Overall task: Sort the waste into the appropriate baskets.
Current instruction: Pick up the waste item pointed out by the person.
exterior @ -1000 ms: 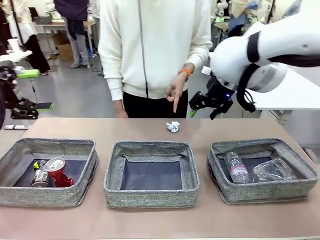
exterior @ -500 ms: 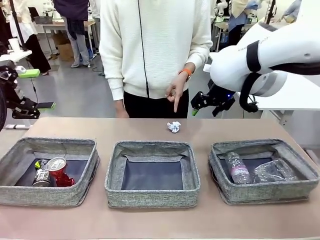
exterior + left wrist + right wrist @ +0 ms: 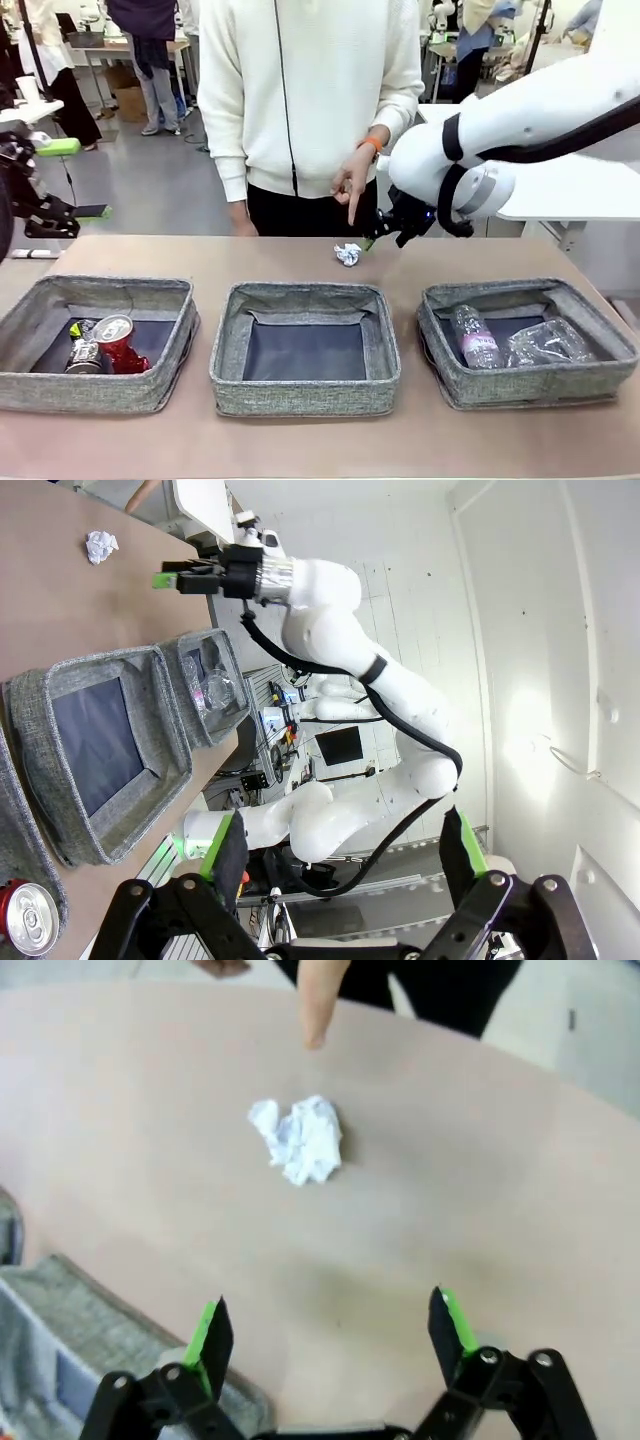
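**Right arm over the paper ball as a finger points at it**

No brand or print can be read; the bottle point(image 3: 474, 337) shows a pink label whose text is too small to make out.

The right arm reaches in from the right side, its right gripper point(image 3: 330, 1332) spread wide and empty above the bare table point(image 3: 300, 430), just short of the crumpled white paper ball point(image 3: 347, 254). The person's hand point(image 3: 353, 183) hangs with one finger pointing down at the ball. The left gripper point(image 3: 340, 852) also stands wide apart, holding nothing, off to the table's left.

The front view shows three grey baskets in a row: the left basket point(image 3: 100, 392) holds a crushed red can point(image 3: 116, 341) beside a silver-dark can point(image 3: 82, 355), the middle basket point(image 3: 300, 394) shows its dark bottom, and the right basket point(image 3: 530, 385) holds the bottle and a clear plastic cup point(image 3: 546, 341). The right wrist view shows the ball close up, fingertip just beyond it.
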{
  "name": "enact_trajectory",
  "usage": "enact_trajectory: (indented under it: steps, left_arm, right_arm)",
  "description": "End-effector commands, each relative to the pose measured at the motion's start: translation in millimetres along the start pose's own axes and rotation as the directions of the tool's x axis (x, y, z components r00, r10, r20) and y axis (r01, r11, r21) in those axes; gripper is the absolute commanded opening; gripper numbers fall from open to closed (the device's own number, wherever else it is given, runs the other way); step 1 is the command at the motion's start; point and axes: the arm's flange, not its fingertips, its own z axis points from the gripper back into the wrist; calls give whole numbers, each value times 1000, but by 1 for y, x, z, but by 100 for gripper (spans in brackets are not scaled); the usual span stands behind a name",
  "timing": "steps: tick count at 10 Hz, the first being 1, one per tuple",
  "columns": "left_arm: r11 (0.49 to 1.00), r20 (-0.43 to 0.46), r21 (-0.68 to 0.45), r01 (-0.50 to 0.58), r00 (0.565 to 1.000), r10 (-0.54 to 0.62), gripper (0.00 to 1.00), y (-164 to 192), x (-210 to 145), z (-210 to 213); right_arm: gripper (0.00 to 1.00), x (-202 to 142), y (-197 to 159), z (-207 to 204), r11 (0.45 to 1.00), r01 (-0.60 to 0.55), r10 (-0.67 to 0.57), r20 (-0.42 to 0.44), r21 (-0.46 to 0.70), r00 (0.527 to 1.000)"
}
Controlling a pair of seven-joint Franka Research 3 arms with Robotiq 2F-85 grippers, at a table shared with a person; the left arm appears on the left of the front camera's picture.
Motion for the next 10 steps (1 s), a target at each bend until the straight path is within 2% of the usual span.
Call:
enact_trajectory:
  steps: [1, 3, 5, 7, 10]
  left_arm:
    - [1000, 5, -17, 6, 1000, -6, 100, -3, -2, -1]
    - [1000, 5, -17, 6, 1000, -6, 100, -3, -2, -1]
    - [1000, 5, -17, 6, 1000, -6, 100, -3, -2, -1]
    - [1000, 5, -17, 6, 1000, -6, 100, -3, -2, -1]
    - [1000, 5, -17, 6, 1000, -6, 100, -3, -2, -1]
  right_arm:
    - [100, 19, -17, -33, 991, -75, 69, 58, 108, 996]
    - [100, 25, -26, -62, 984, -64, 47, 105, 164, 993]
    - [100, 32, -27, -80, 984, -55, 31, 141, 169, 990]
    - [100, 36, -25, -90, 977, -52, 25, 131, 208, 991]
    - [100, 36, -27, -90, 978, -43, 13, 147, 206, 989]
